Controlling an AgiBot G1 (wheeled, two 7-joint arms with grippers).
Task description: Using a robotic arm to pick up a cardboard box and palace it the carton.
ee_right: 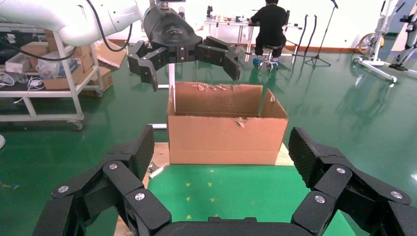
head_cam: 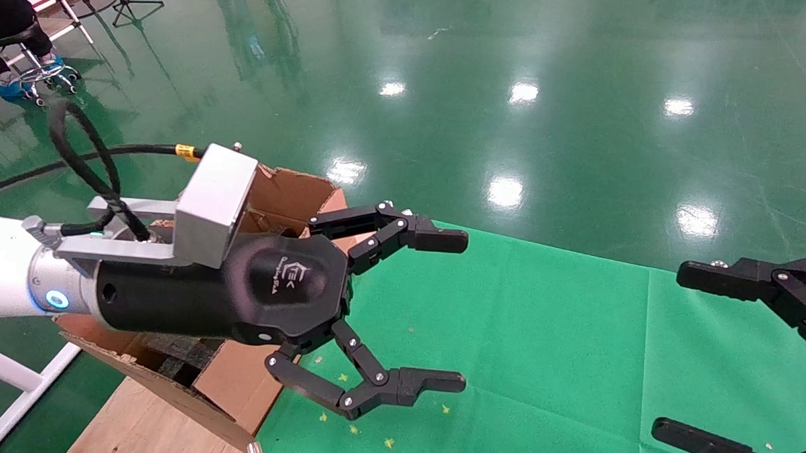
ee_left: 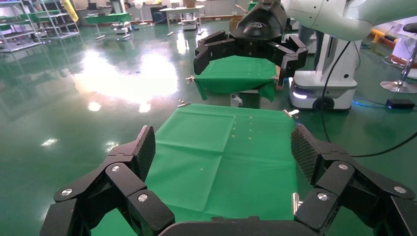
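Carton (head_cam: 290, 196) sits under left gripper (head_cam: 440, 311), jaws wide and empty; right gripper (head_cam: 680, 350) likewise spread, holding nothing.

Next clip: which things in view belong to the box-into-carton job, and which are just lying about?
Job:
- carton, open, black foam inside
- left gripper, open, empty, beside the carton
- small cardboard box: not on the cloth

Lying about:
- right gripper, open, idle over the green cloth
- yellow specks on the cloth
- seated person at a far desk
- wheeled rack

left gripper (head_cam: 450, 312) fingers spread; right gripper (head_cam: 680, 350) likewise
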